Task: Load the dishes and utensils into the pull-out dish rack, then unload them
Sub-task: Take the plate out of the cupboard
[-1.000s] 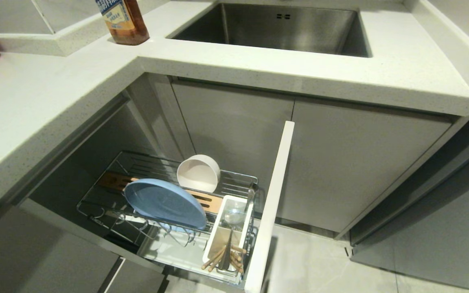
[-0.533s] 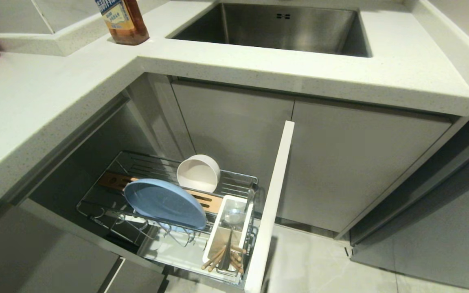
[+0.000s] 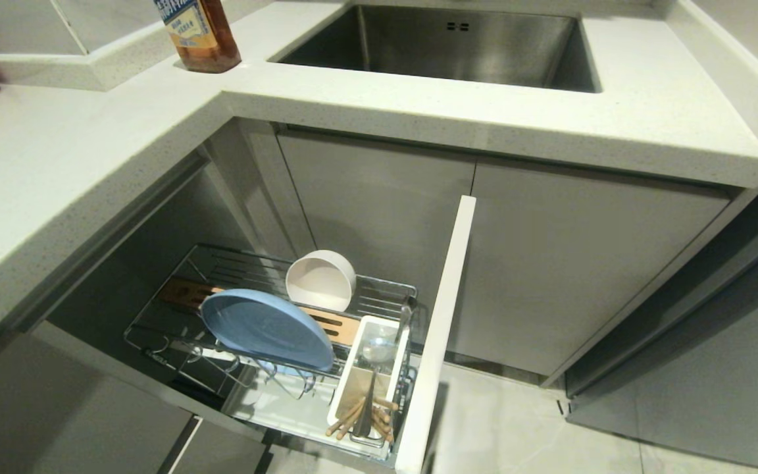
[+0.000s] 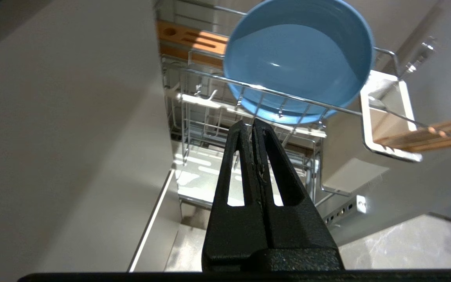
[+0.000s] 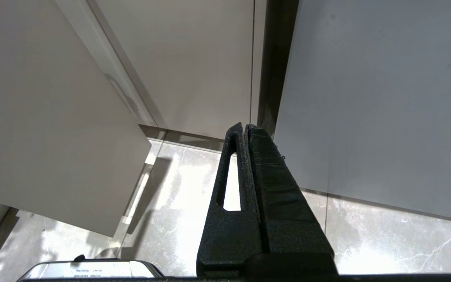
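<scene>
My left gripper is pinched shut on nothing, hanging low outside the pull-out dish rack. The light-blue plate stands on edge straight ahead of the tips and higher, its long axis running along the rack's front rail. My right gripper is also closed and empty, parked by the cabinet doors, so the left is plainly nearer. Bowl sits behind the plate; chopsticks and spoon stand in the white holder. The bottle label has print I can't read.
</scene>
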`<state>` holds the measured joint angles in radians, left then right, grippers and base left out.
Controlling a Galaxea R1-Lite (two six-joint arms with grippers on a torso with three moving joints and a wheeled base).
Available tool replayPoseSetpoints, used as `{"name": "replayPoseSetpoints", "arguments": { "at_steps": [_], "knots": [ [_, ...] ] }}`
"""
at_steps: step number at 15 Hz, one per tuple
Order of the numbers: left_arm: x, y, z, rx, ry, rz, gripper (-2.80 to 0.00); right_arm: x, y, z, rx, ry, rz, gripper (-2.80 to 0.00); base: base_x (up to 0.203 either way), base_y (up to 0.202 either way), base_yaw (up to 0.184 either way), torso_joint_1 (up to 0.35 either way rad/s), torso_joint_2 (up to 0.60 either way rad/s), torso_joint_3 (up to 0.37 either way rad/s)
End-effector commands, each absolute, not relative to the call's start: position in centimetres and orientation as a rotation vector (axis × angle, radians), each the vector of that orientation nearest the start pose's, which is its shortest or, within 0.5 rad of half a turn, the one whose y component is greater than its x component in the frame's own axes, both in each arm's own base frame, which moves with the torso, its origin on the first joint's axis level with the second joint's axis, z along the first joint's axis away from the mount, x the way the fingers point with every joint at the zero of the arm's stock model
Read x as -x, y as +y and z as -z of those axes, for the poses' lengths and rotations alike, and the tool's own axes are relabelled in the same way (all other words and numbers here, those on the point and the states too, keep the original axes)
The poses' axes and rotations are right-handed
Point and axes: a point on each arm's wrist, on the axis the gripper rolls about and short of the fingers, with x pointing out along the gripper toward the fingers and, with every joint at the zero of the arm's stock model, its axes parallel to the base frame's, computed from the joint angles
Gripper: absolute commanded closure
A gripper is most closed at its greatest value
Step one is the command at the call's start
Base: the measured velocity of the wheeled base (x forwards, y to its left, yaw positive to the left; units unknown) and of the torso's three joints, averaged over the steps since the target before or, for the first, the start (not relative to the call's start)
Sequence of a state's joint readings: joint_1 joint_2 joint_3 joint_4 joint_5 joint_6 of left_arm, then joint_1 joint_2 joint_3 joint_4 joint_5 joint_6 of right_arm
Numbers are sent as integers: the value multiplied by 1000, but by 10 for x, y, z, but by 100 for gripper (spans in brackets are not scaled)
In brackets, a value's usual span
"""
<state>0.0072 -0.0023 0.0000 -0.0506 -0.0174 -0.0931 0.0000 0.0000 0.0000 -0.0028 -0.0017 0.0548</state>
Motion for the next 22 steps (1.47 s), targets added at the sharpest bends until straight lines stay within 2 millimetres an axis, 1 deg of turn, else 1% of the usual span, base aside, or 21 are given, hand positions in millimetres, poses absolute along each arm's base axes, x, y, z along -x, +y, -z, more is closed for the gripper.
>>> {"name": "replayPoseSetpoints", "arguments": {
  "at_steps": [1,3,4,6,8,9,11,12,13,14,15,17,18,19,20,21,22],
  "knots": [
    [23,0,-80,99,-47,9,0,23,0,-76,-55,-3,1,0,0,0,0,0,0,0],
    [24,0,-85,103,-87,11,0,23,0,-76,-55,-3,1,0,0,0,0,0,0,0],
    [25,-1,-92,100,-137,15,0,23,0,-76,-55,-3,1,0,0,0,0,0,0,0],
    [36,-1,-123,91,-284,40,0,23,0,-76,-55,-3,1,0,0,0,0,0,0,0],
    [57,-2,-160,76,-408,91,0,23,0,-76,-55,-3,1,0,0,0,0,0,0,0],
    [72,-3,-182,68,-458,114,0,23,0,-76,-55,-3,1,0,0,0,0,0,0,0],
    [99,-4,-225,62,-506,154,0,23,0,-76,-55,-3,1,0,0,0,0,0,0,0],
    [107,-4,-252,82,-520,174,0,23,0,-76,-55,-3,1,0,0,0,0,0,0,0],
    [104,-5,-279,120,-502,192,0,23,0,-76,-55,-3,1,0,0,0,0,0,0,0],
    [96,-5,-309,171,-486,211,0,23,0,-76,-55,-2,1,0,0,0,0,0,0,0],
    [82,-5,-335,227,-453,225,0,23,0,-76,-55,-3,1,0,0,0,0,0,0,0],
    [43,-4,-375,357,-378,239,0,23,0,-76,-55,-3,1,0,0,0,0,0,0,0],
    [19,-4,-391,434,-326,234,0,23,0,-76,-55,-3,1,0,0,0,0,0,0,0],
    [-4,-3,-403,514,-265,231,0,23,0,-76,-55,-3,1,0,0,0,0,0,0,0],
    [-24,-4,-412,596,-197,242,0,23,0,-76,-55,-2,1,0,0,0,0,0,0,0],
    [-39,-6,-415,673,-116,260,0,23,0,-76,-55,-3,1,0,0,0,0,0,0,0],
    [-56,-11,-414,727,-20,278,0,23,0,-76,-55,-3,1,0,0,0,0,0,0,0]
  ]
}}
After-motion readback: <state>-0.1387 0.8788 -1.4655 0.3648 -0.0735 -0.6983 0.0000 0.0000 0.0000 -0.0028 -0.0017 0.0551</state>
